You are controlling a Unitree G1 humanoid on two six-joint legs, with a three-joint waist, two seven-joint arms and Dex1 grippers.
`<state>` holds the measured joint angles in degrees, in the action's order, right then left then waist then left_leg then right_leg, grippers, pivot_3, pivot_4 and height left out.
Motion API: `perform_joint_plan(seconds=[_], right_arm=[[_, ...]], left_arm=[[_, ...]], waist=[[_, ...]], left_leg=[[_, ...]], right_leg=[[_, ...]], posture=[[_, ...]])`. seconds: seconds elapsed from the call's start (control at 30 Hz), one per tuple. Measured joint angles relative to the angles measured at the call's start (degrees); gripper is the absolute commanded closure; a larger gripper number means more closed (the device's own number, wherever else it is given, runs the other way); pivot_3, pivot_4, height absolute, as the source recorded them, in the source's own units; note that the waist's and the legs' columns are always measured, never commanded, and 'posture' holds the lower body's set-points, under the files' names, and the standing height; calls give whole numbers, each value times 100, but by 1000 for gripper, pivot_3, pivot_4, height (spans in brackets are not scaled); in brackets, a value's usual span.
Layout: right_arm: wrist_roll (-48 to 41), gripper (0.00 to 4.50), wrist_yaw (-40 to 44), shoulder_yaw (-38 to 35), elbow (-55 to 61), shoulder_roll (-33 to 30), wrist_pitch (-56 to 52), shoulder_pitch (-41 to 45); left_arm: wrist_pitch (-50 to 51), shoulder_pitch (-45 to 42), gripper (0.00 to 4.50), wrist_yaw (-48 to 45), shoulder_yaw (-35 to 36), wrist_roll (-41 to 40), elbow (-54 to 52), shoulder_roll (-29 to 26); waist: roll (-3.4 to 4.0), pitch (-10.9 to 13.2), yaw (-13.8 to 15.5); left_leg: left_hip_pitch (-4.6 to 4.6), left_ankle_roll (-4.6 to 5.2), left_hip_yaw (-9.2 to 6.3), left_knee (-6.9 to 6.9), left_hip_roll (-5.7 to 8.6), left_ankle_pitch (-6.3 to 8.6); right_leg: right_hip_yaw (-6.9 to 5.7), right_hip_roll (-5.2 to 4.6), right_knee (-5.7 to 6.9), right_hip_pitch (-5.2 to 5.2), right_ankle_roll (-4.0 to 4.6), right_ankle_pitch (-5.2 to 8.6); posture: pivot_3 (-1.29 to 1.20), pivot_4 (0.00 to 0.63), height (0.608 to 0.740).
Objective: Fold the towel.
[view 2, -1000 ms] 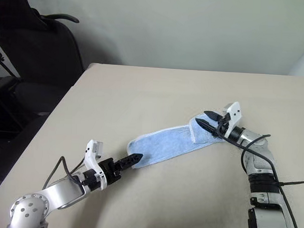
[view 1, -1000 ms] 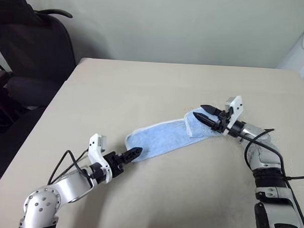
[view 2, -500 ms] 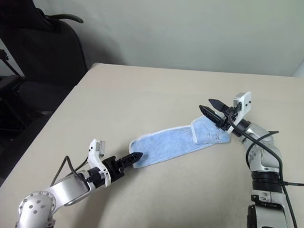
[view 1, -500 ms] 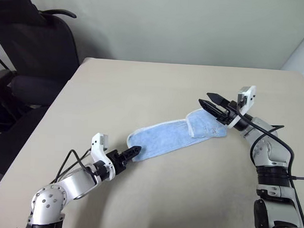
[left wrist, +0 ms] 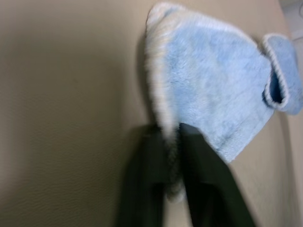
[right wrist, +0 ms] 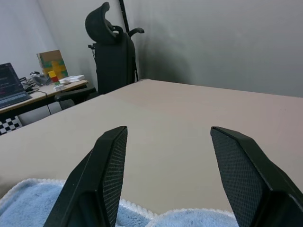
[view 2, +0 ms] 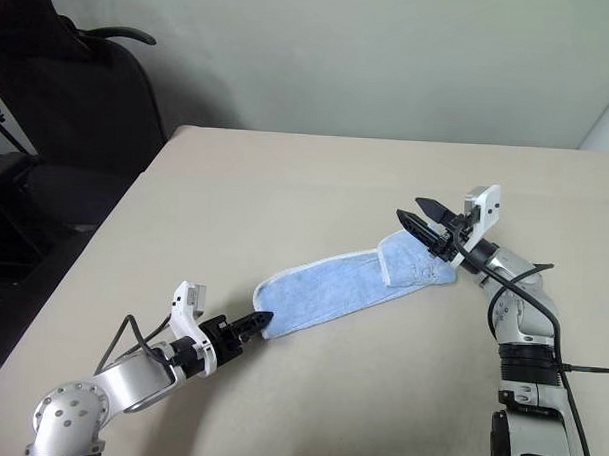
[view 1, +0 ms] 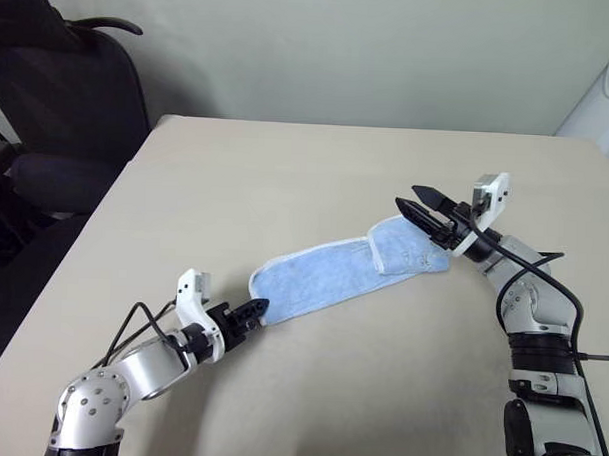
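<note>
The small light-blue terry cloth towel (view 1: 343,271) with white stitched hem is laid lengthwise on the beige table (view 1: 286,177), one end folded over. Its near hem is pinched by the closed left gripper (view 1: 256,309); the right gripper (view 1: 417,206) is held apart above the folded end, empty.

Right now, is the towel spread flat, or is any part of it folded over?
Partly folded. The towel lies as a long strip on the table, with its end by the right gripper doubled back over itself.

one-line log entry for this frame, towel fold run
towel: folded strip, flat on table | left gripper: shut on towel's near hem | right gripper: open, above towel's far end, holding nothing | phase: left grasp made
</note>
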<state>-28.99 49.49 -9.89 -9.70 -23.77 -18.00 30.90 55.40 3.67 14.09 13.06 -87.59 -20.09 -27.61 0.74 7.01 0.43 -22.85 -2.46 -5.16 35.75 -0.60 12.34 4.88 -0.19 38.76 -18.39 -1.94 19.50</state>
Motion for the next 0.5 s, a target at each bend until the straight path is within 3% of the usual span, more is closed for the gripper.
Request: perform_joint_plan(seconds=[0.3, 0.5], right_arm=[[4, 1546, -55, 0, 30, 24, 50, -19], [8, 1546, -59, 0, 30, 24, 119, -28]], left_arm=[[-78, -74, 4473, -468, 190, -93, -4, -119], [-205, -319, 4473, -1043, 904, -89, 105, -777]], waist=[[-50, 36, -25], [-68, 49, -38]], left_leg=[[-20, -8, -9, -2, -5, -5], [-30, -11, -16, -2, -5, -6]], right_leg=[[0, 7, 2, -21, 0, -1], [-1, 10, 2, -29, -1, -3]], posture=[[0, 150, 740], [0, 150, 740]])
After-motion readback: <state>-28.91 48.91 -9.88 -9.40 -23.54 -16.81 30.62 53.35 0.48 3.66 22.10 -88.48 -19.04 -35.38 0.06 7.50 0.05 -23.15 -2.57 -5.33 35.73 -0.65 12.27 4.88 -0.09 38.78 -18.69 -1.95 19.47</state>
